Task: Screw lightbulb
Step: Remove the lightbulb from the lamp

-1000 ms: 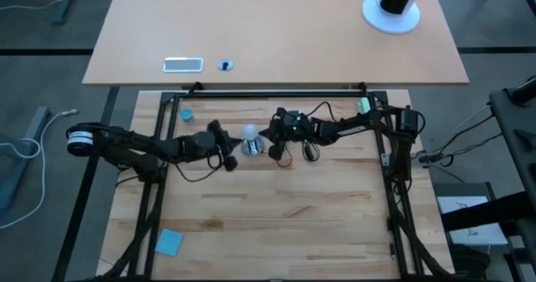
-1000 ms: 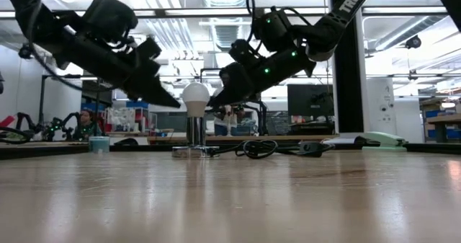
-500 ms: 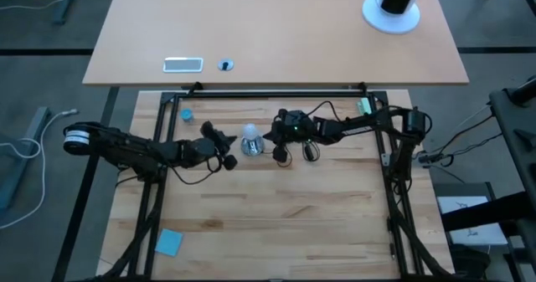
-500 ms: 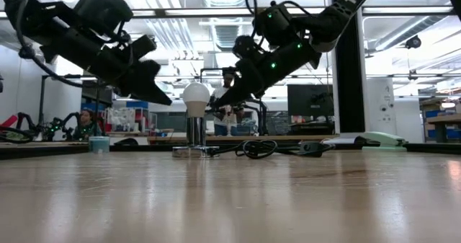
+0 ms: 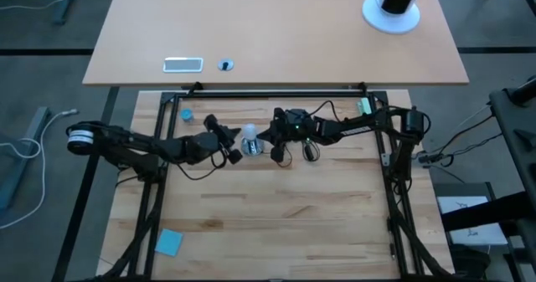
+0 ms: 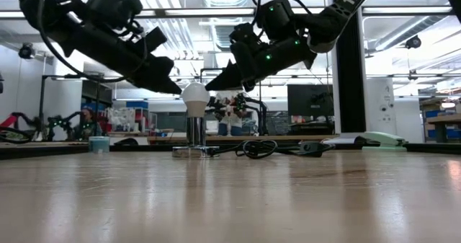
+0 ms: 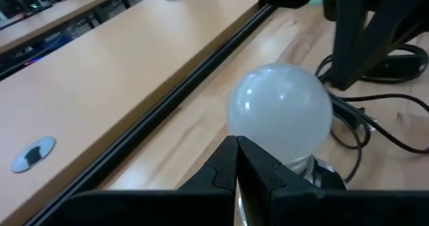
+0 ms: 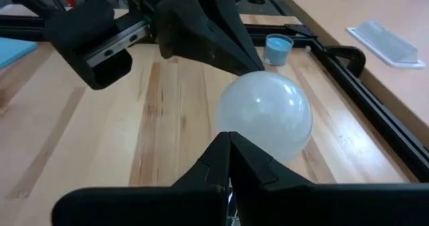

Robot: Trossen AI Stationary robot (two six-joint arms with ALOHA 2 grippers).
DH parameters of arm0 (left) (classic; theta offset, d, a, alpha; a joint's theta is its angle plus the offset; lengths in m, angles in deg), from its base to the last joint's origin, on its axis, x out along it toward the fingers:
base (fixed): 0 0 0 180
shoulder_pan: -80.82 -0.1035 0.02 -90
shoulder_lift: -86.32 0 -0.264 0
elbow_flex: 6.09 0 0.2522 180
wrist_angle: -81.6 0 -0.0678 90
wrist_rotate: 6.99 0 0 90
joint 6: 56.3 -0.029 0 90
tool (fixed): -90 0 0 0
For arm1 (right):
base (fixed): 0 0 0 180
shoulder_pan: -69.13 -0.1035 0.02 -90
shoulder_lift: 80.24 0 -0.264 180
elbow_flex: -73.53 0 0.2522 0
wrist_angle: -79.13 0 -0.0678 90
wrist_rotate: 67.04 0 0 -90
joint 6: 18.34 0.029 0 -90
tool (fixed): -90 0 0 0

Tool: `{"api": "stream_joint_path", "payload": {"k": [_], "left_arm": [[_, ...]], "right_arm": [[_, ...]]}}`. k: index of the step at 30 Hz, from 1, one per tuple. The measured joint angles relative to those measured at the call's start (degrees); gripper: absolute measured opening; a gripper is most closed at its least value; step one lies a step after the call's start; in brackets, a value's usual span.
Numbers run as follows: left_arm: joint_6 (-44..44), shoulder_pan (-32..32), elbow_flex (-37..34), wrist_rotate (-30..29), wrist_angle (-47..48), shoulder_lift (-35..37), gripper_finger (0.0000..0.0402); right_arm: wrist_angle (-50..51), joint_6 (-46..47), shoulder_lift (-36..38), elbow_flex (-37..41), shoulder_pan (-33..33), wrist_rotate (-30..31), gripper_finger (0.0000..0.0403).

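Note:
The white frosted lightbulb (image 6: 195,96) stands upright with its silvery base in the socket (image 6: 193,131), whose round disc (image 6: 191,151) rests on the wooden table. In the high view the lightbulb (image 5: 249,134) is at the table's far middle. My left gripper (image 6: 178,91) is shut, its tip beside the bulb's left side; it also shows in the left wrist view (image 7: 236,144). My right gripper (image 6: 209,87) is shut, its tip beside the bulb's upper right side; it also shows in the right wrist view (image 8: 228,140). Both slant down toward the bulb. My left gripper has its shut tip right next to the bulb's round head (image 7: 268,119); I cannot tell whether it touches. My right gripper has its shut tip right next to the bulb's round head (image 8: 268,119) from the other side; I cannot tell whether it touches.
A black cord (image 6: 252,148) coils on the table to the right of the socket. A small blue cap (image 5: 186,115) stands at the far left and a blue square (image 5: 168,242) lies near the front left. A black rail (image 5: 276,92) bounds the far edge.
Both grippers have risen from beside the bulb's neck to the level of its round head. My left gripper has also moved toward the bulb. The bulb has stayed upright in the socket.

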Motion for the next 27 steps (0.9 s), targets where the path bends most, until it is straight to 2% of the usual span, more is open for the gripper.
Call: {"api": "stream_joint_path", "payload": {"k": [9,13,18,22,27], "left_arm": [[-0.5,-0.1,0.8,3.3,-0.4,-1.6,0.0000],[-0.3,0.0,0.7,4.2,-0.4,-1.6,0.0000],[0.9,0.2,0.6,11.2,0.6,-1.4,0.0000],[4.4,0.3,0.6,10.5,4.2,-0.7,0.0000],[7.1,1.0,0.6,5.8,7.9,0.9,0.0000]], "right_arm": [[0.5,-1.2,0.0,0.0,0.2,1.8,0.0002],[1.1,-3.1,0.0,0.0,0.5,5.3,0.0002],[2.8,-3.6,-0.1,0.1,1.5,6.6,0.0002],[4.0,-3.6,0.0,0.1,1.4,6.4,0.0002],[6.7,-2.8,0.1,0.1,1.3,6.1,0.0002]]}}
